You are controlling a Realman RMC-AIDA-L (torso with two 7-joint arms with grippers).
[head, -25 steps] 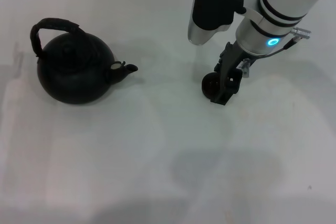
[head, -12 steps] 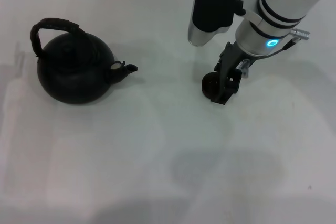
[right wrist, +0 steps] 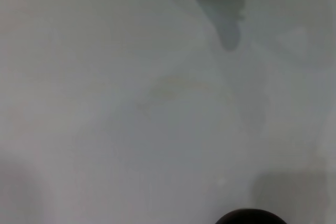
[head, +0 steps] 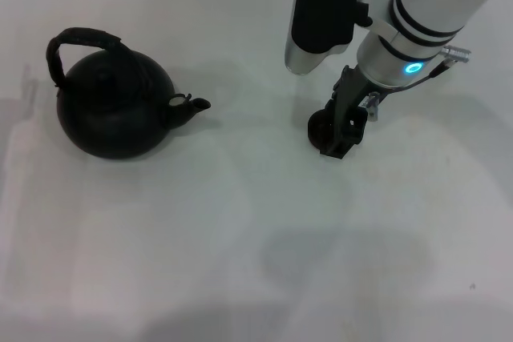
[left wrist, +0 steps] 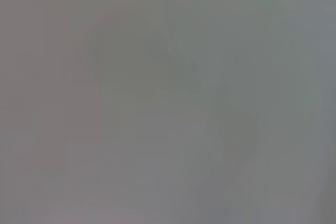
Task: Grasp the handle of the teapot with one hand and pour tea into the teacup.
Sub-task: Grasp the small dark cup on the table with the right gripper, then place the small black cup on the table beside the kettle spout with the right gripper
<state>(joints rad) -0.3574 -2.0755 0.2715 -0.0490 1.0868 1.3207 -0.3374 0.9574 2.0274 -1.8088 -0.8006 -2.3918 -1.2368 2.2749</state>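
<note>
Handle: the dark, rough-textured arched bail handle (head: 67, 47) loops over the pot at the far left of the head view and leans toward the pot's left side. Nothing touches it.
Teapot: the large round matte black teapot (head: 115, 112) sits upright on the white counter (head: 240, 230), with its short spout (head: 192, 106) pointing right, toward the cup.
How the teapot will handle: probably heavy and rigid, and heavier still if filled. A bail handle lets the body swing, so I judge the best hold is at the crown of the arch, with the pot hanging balanced below. The rough surface should resist slipping.
Left tool: not seen in any view. The left wrist view shows only a blank grey field.
Teacup: the tiny round dark brown-black handleless teacup (head: 320, 127) stands right of centre, well apart from the teapot. It looks light and easy to tip or push. Its dark rim (right wrist: 251, 216) just shows at the edge of the right wrist view.
Right tool: the right tool (head: 346, 127) is down at the counter, against the cup's right side. Its black fingers partly hide the cup, so I cannot tell whether they grip it or only stand beside it.
Stage: my judgement is that pouring has not begun, since the pot is ungrasped.
</note>
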